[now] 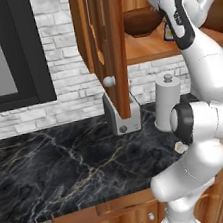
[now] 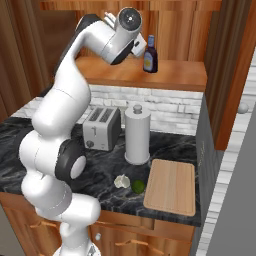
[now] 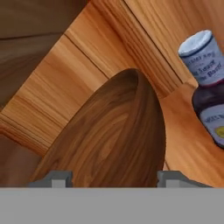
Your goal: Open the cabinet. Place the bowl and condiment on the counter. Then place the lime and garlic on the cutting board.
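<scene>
The cabinet door [image 1: 106,43] stands open, and its shelf [image 2: 170,75] holds the dark-brown wooden bowl [image 1: 140,22] and the blue-capped condiment [image 2: 150,55]. My gripper [image 3: 114,178] reaches into the cabinet, with its two fingertips open at the bowl, not yet holding it. The condiment [image 3: 210,83] stands just beside the bowl. On the black marble counter [image 2: 100,172] lie the garlic [image 2: 121,181] and the lime [image 2: 138,186], next to the bare cutting board [image 2: 171,186].
A toaster [image 2: 102,128] and a tall paper-towel roll [image 2: 137,134] stand at the back of the counter under the cabinet. A dark window [image 1: 3,49] fills the wall to the left. The open door hangs over the counter.
</scene>
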Robot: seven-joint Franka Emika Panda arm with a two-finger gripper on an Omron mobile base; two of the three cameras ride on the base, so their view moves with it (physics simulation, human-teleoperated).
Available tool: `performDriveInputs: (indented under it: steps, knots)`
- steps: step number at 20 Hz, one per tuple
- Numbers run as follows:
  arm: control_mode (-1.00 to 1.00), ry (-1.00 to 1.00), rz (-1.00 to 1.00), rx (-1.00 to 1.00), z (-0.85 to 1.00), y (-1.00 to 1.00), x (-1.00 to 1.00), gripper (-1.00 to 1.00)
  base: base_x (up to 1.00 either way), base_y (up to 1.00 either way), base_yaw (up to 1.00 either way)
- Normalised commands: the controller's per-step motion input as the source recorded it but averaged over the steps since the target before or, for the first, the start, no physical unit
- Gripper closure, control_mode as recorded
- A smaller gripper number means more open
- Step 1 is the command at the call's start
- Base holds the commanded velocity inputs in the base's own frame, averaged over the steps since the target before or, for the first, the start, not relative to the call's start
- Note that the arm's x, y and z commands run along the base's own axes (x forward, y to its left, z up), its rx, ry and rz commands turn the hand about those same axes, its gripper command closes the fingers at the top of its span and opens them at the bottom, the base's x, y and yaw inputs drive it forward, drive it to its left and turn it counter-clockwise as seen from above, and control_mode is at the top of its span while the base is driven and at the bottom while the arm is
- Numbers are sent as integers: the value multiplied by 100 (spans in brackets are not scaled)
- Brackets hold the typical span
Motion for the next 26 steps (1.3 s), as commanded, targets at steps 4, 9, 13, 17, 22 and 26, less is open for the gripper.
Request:
performDriveInputs:
  steps: [4,9,13,17,22,26]
  knots:
    - [-100,-3,13,-6,0,1,-92,100,0,0,0]
    - [-100,-1,16,-11,-19,0,-91,100,0,0,0]
    - [-100,-2,16,-11,-36,0,-88,100,0,0,0]
    - [-100,-2,16,-11,-43,0,-79,100,0,0,0]
    - [-100,3,16,-13,-50,10,-36,100,0,0,0]
    - [-100,12,11,-12,-49,26,0,100,0,0,0]
